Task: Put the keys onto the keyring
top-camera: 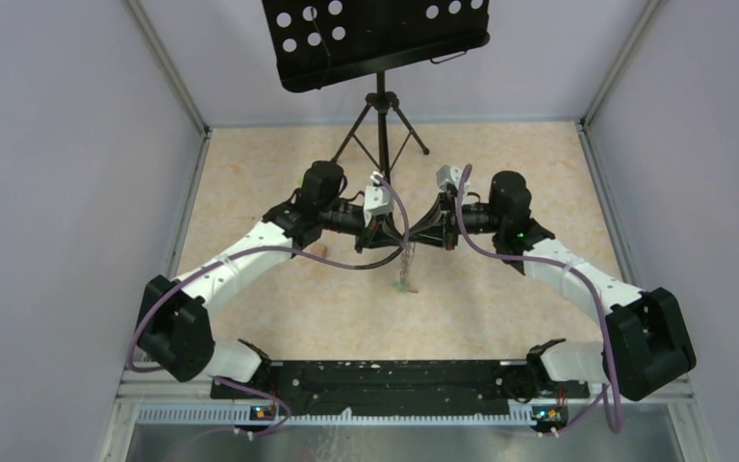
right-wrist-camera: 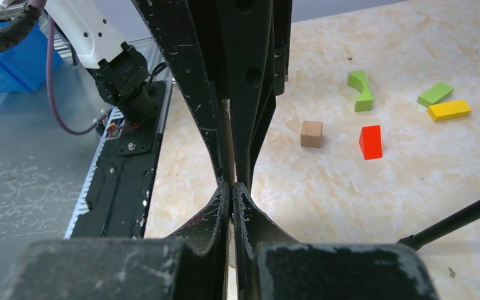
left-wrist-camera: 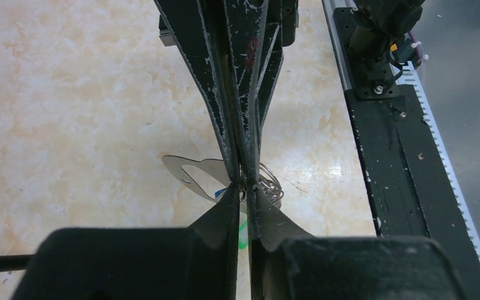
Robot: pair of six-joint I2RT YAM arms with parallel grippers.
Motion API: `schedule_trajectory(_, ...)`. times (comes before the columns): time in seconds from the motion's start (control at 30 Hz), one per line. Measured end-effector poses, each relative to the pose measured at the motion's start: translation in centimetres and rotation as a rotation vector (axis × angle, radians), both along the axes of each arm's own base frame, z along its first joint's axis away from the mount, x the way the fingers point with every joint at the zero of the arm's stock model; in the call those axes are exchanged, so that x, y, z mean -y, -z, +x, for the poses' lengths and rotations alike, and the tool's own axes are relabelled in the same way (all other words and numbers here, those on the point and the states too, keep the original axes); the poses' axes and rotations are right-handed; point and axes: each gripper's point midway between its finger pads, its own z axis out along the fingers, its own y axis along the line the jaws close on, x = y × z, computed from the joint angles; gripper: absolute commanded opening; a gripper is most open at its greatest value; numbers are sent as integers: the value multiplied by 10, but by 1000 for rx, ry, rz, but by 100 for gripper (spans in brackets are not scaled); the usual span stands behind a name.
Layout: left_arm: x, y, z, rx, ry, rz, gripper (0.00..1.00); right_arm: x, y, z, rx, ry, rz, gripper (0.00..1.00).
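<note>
Heads up, there's nothing you can actually read in any of these three views. No text, label, brand, number or sign is legible.
</note>
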Motion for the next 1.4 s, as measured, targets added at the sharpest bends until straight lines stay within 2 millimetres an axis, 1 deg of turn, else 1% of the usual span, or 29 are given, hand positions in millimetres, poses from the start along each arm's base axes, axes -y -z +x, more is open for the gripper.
schedule_trajectory(0.1,0,-2,2,0,-5,-8,0,0,-1,0,4,1,4,0)
schedule_trajectory(0.53,-2,-2,4,20,-19,-58,0,1,1,3,32,4,-3,0)
schedule_trajectory(0.7,-3,0,8,31,-36,-48,0,3,5,5,56,18,-29,6)
schedule_trajectory(1.0,-11,11,9,50,-44,22,0,7,18,6,59,35,-77,7)
schedule_trajectory(1.13,-13,14,8,48,-46,38,0,8,19,6,58,33,-82,13)
schedule_trajectory(1.3,-14,15,9,53,-49,47,0,8,19,6,58,32,-86,24)
schedule_trajectory(1.33,-14,15,8,52,-49,48,0,8,18,6,61,32,-85,29)
schedule_trajectory(1.4,-14,15,8,53,-49,51,0,7,17,6,67,29,-87,33)
